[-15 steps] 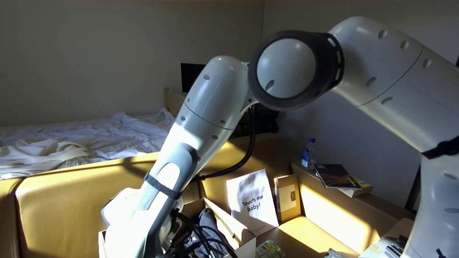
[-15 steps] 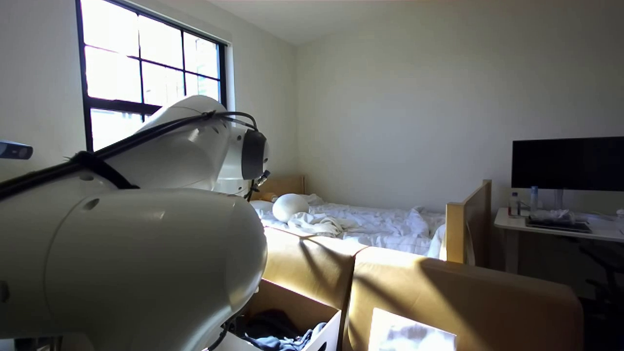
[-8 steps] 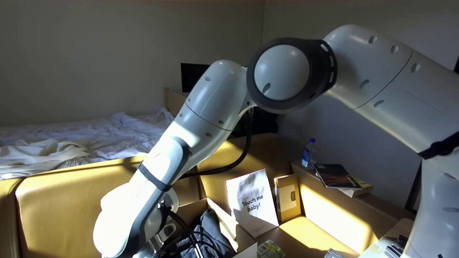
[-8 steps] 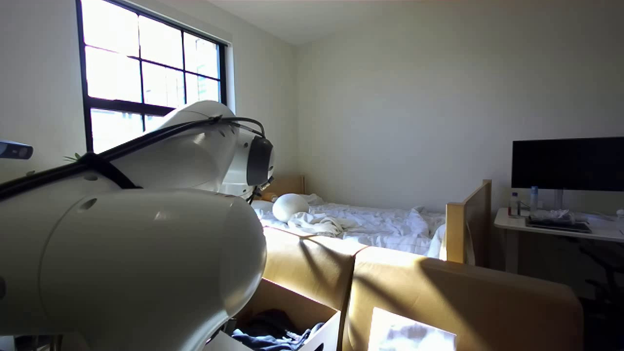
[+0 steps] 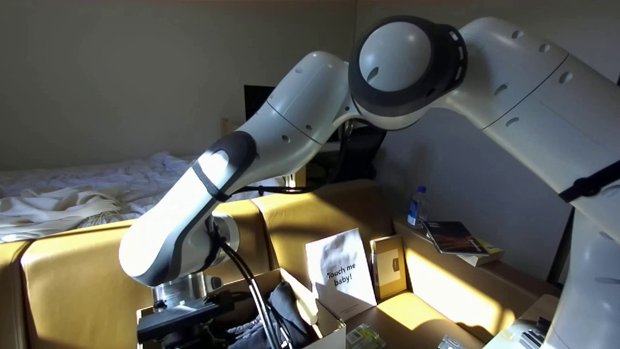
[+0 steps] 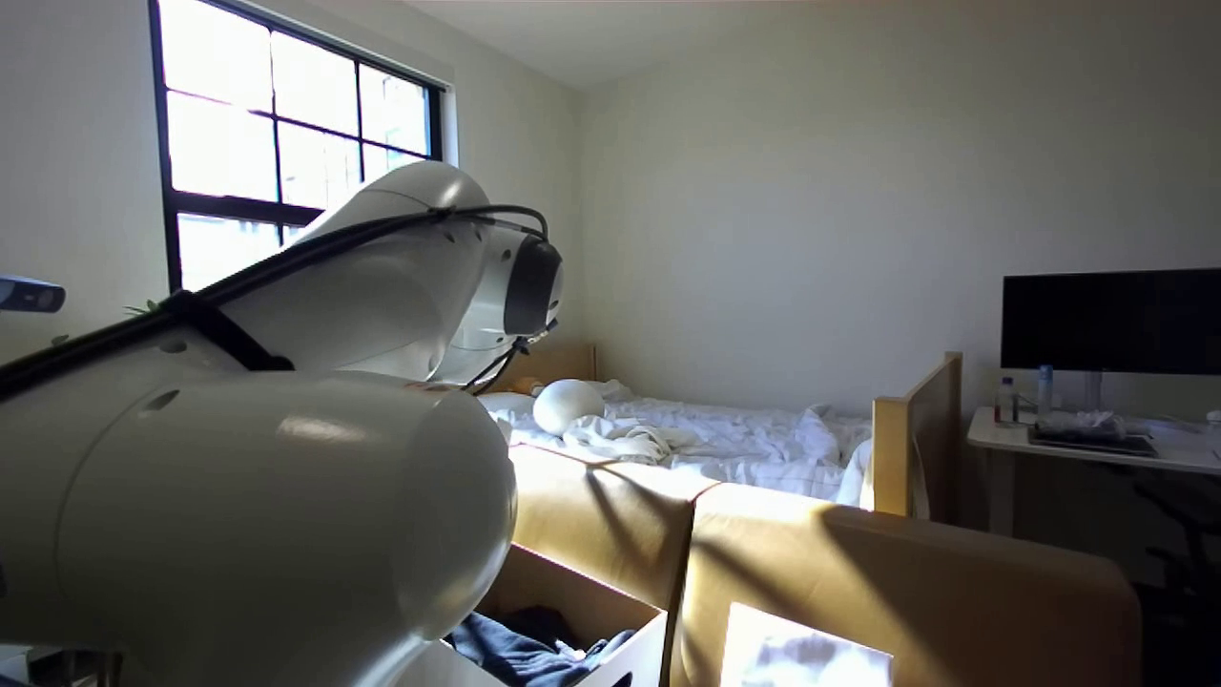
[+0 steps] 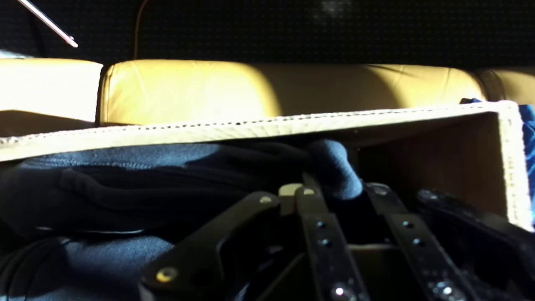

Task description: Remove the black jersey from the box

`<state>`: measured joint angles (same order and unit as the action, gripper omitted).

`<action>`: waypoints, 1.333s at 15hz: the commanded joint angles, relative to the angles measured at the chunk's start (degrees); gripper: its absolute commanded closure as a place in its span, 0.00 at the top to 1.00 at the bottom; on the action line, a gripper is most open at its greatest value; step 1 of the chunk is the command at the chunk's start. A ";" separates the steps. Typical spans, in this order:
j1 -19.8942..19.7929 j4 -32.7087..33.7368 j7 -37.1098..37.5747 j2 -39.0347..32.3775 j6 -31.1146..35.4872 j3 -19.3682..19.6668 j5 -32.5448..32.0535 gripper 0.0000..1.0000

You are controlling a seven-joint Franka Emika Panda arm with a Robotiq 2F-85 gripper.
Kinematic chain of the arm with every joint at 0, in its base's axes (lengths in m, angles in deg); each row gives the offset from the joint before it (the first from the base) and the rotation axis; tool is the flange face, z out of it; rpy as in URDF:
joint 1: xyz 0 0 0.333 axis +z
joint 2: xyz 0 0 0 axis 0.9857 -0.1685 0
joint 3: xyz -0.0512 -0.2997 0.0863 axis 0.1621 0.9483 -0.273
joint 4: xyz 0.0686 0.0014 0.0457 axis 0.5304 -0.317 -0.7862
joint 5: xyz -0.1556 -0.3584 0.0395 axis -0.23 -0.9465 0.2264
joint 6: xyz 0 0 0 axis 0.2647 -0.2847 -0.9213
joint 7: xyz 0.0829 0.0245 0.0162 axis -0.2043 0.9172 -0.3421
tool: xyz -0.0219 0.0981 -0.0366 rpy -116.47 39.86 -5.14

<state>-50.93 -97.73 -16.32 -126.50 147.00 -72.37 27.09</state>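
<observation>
The black jersey (image 7: 188,175) lies bunched in the box (image 7: 234,127), along its far wall in the wrist view. My gripper (image 7: 340,192) is shut on a fold of it. A rounded, sunlit lump of the dark cloth stands out past the fingertips. In an exterior view the jersey (image 5: 290,310) shows as dark folds right of my hand, and the box (image 5: 334,334) surrounds it. Elsewhere the jersey (image 6: 520,649) is partly hidden by my arm. The exterior views do not show my fingertips.
The box stands on a tan sofa (image 5: 72,271). Beside it lean a white printed sign (image 5: 339,281) and a smaller carton (image 5: 389,266). A bottle (image 5: 417,208) and books (image 5: 455,237) rest on the sofa arm. Blue cloth (image 7: 530,142) lies outside the box's end.
My wrist has risen and come upright, with the hand now pointing down over the box. The jersey's visible folds have shifted a little inside the box.
</observation>
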 commanded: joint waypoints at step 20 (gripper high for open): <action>12.80 23.72 25.40 29.84 -43.30 7.48 -27.01 0.12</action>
<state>-38.13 -73.96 9.04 -96.66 103.65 -64.90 0.08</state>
